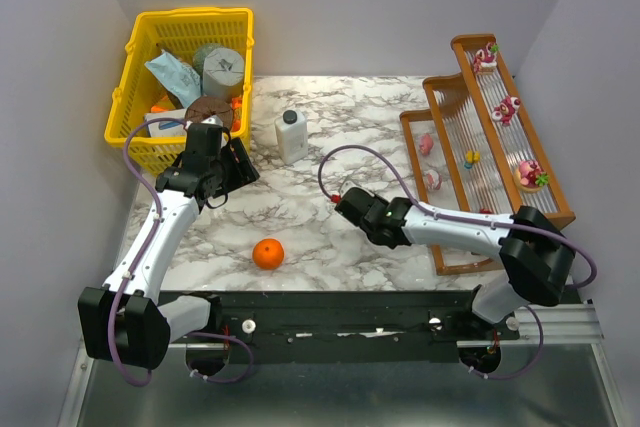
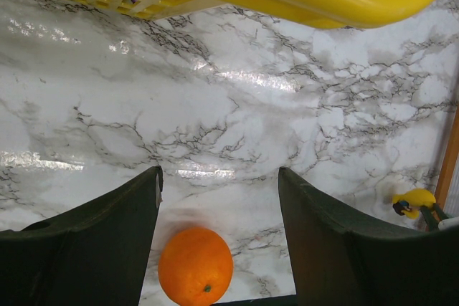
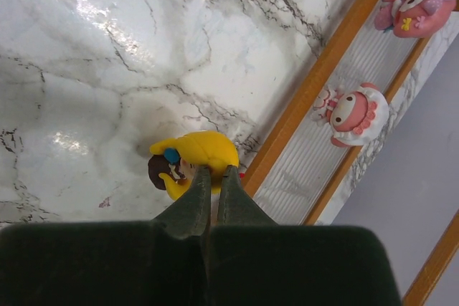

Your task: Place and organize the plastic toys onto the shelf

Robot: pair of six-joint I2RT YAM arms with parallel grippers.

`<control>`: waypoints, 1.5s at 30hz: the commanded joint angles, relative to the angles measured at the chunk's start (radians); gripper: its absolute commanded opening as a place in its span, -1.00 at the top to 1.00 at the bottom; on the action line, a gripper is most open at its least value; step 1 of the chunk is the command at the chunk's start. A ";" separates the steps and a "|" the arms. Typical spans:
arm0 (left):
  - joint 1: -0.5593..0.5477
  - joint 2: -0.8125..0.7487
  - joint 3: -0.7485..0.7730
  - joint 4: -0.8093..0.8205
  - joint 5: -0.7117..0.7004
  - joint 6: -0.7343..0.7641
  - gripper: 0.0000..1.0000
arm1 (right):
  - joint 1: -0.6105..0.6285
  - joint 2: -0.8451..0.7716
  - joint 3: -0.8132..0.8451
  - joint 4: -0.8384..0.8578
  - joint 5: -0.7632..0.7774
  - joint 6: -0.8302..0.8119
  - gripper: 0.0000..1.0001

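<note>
Right claw (image 3: 211, 171) pinched shut, its tips touching a small yellow hard-plastic figurine (image 3: 201, 150) beside the brown wooden stepped shelf (image 3: 324, 77); a real hold is unclear. Light, stiff, slick: probably best pinched across its round body. Left claw (image 2: 219, 175) half open, empty.

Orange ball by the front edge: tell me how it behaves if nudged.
The orange ball is round and sits free on the glossy marble table, so a nudge would probably roll it. Its curved surface might slip from a narrow pinch.
</note>
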 commanded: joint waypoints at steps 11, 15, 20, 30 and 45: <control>0.007 -0.022 0.002 0.004 0.014 0.007 -0.47 | -0.092 -0.110 0.284 -0.139 0.193 0.003 0.99; 0.007 -0.020 0.002 0.006 0.012 0.007 -0.48 | -0.167 -0.093 0.383 -0.152 0.293 -0.038 0.99; 0.007 -0.020 0.000 0.006 0.011 0.007 -0.48 | -0.266 -0.040 0.493 -0.152 0.388 -0.070 0.99; 0.007 -0.012 0.000 0.009 0.018 0.005 -0.48 | -0.413 0.082 0.633 -0.104 0.451 -0.077 0.99; 0.007 0.017 0.020 -0.002 0.014 0.010 -0.47 | -0.525 0.220 0.682 0.100 0.425 -0.144 0.99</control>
